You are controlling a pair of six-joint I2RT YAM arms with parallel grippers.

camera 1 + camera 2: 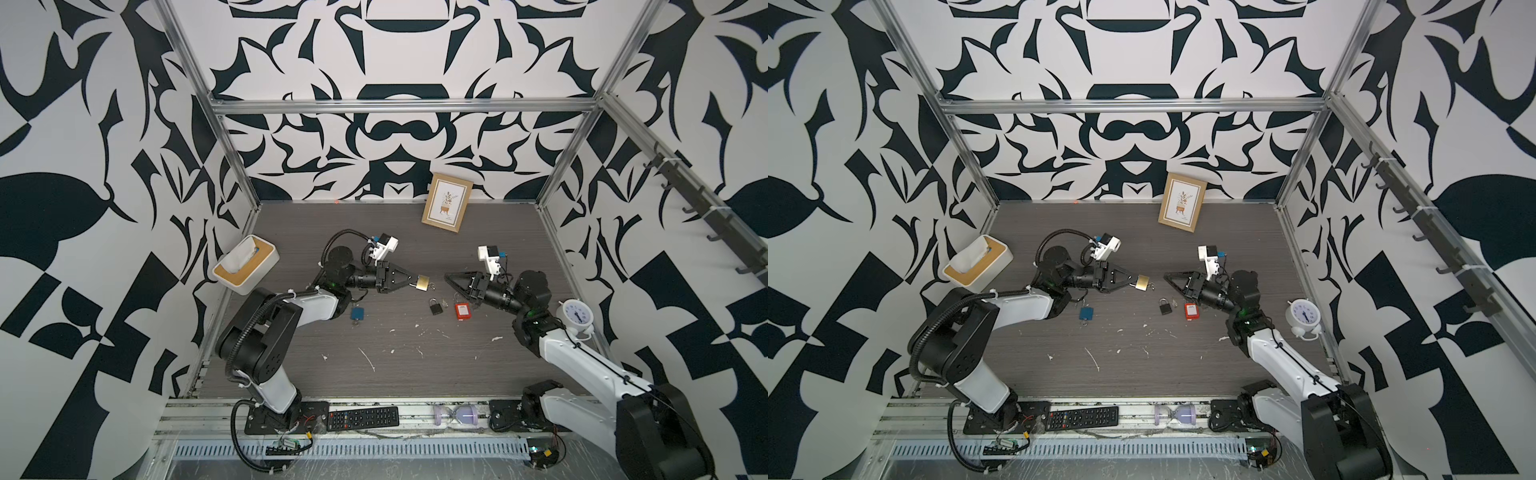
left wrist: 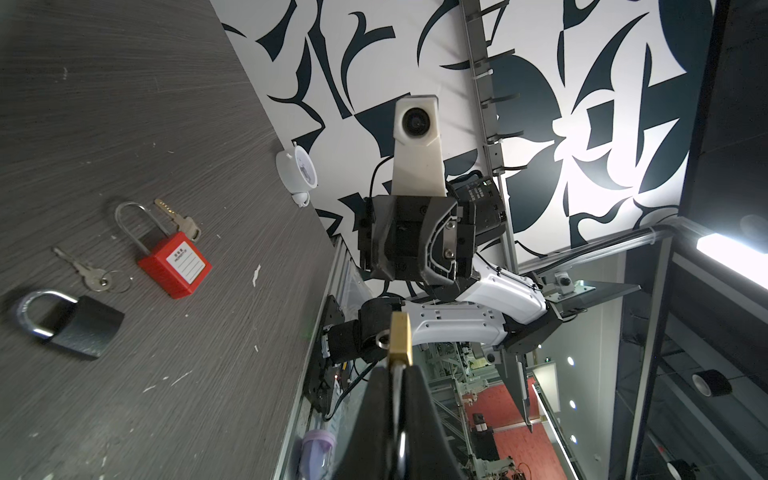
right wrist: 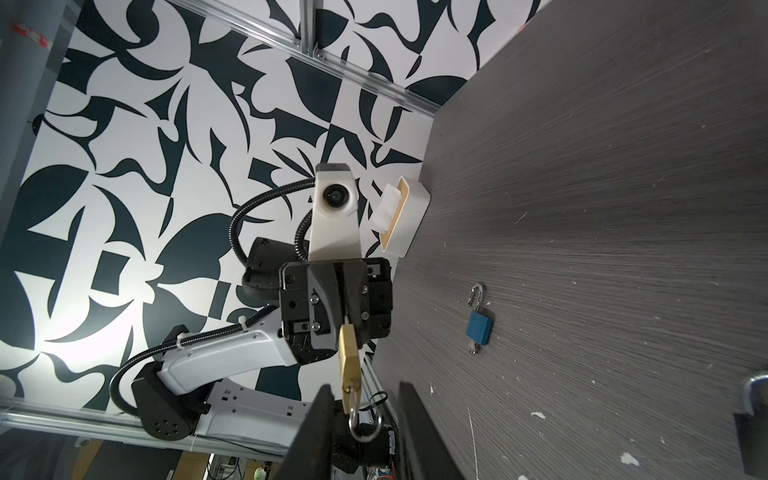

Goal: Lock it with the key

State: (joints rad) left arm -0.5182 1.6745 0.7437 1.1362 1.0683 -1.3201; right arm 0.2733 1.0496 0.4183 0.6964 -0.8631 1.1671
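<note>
**Position.** The brass padlock [image 1: 423, 282] is held near the middle of the table [image 1: 457, 374], apparently clear of its surface. It is carried by the left gripper [image 1: 410, 281], whose jaws are clamped together on the shackle end. The key [image 3: 350, 390] is seated in the free end of the body, and the key ring [image 3: 362, 426] hangs from it. The right gripper [image 1: 447, 276] faces the key from close by, jaws apart and on nothing. Whether the shackle is pressed home cannot be told.

**Handling.** The lock is judged dense, rigid and smooth. Pivoting in the left jaws is to be expected once torque is applied. The key is judged thin and stiff. It should be taken by the flat faces of its bow, not by the loose ring.
</note>
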